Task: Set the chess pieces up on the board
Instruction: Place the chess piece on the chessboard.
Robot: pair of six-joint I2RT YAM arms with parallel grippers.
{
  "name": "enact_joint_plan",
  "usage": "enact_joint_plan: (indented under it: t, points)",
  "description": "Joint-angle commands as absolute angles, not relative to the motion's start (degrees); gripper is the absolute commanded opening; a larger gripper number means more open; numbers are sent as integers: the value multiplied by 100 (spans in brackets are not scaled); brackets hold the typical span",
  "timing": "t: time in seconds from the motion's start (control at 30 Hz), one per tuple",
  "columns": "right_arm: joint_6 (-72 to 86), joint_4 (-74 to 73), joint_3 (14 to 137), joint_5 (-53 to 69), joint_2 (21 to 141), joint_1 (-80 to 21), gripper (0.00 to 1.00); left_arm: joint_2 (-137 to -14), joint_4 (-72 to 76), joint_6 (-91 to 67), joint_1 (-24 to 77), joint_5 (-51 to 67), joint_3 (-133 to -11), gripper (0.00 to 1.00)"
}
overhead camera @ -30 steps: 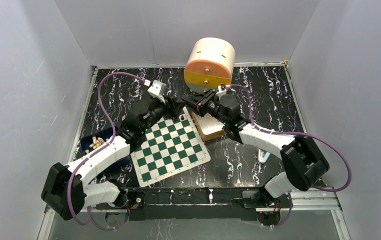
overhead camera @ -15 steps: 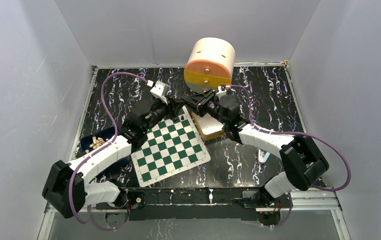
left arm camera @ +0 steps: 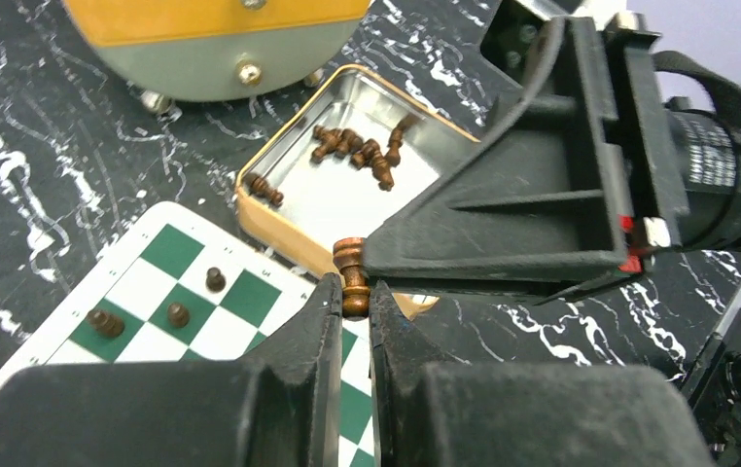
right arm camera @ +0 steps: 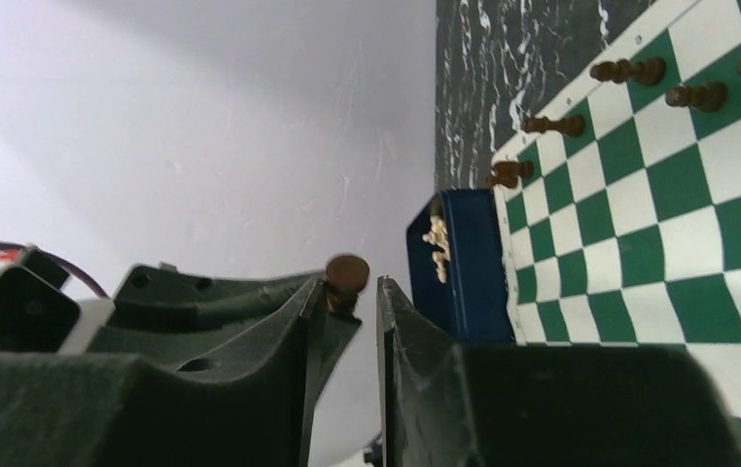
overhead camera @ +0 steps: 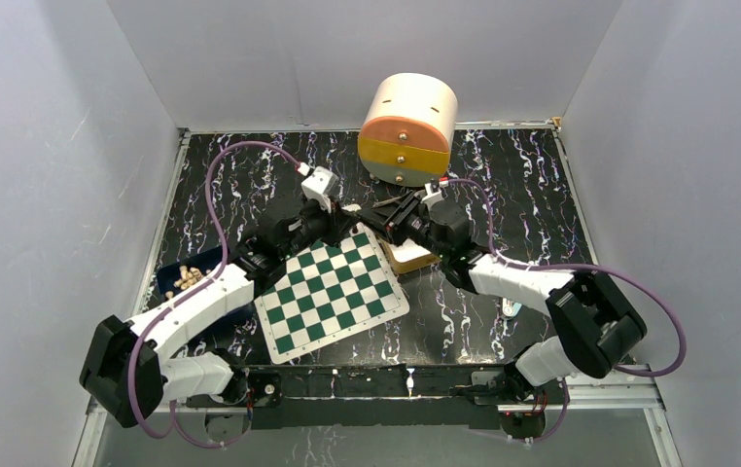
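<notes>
The green-and-white board (overhead camera: pixel 333 287) lies mid-table, with several dark brown chess pieces (left arm camera: pixel 179 314) standing along its far edge. More pieces (left arm camera: pixel 357 151) lie in the tan tin (left arm camera: pixel 289 156) beside it. My two grippers meet above the board's far corner. My left gripper (left arm camera: pixel 353 297) is shut on a brown chess piece (left arm camera: pixel 353 277), gripping its stem. My right gripper (right arm camera: pixel 354 285) faces it, and its fingers (left arm camera: pixel 503 214) reach the piece's base. In the right wrist view the piece's round base (right arm camera: pixel 347 273) shows at the tips, with a thin gap to one finger.
A round wooden drawer box (overhead camera: pixel 407 131) stands at the back, just behind the tin. A blue box (overhead camera: pixel 187 279) of pale pieces sits left of the board, under my left arm. A small object (overhead camera: pixel 512 306) lies right of the board. White walls enclose three sides.
My left gripper, already beside the right gripper, closed on the piece held there. The right arm shifted slightly and its jaws eased apart a little.
</notes>
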State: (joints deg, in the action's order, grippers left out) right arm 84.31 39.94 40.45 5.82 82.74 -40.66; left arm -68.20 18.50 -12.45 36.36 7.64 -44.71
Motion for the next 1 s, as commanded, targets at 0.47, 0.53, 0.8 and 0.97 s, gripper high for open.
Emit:
enact_joint_plan:
  t: [0.47, 0.53, 0.8, 0.97]
  points:
    - [5497, 2066, 3715, 604, 6651, -4131, 98, -6821, -3673, -177, 3504, -134, -6506, 0]
    - [5311, 1876, 3624, 619, 6447, -4132, 99, -7081, -4115, -34, 3443, -232, -6719, 0]
    - [4900, 1482, 3325, 367, 5540, -4132, 99, -7764, -4852, 800, 2254, -92, -6774, 0]
    - [4701, 1265, 3394, 219, 5256, -4131, 99, -8236, -4722, 974, 1760, -155, -6537, 0]
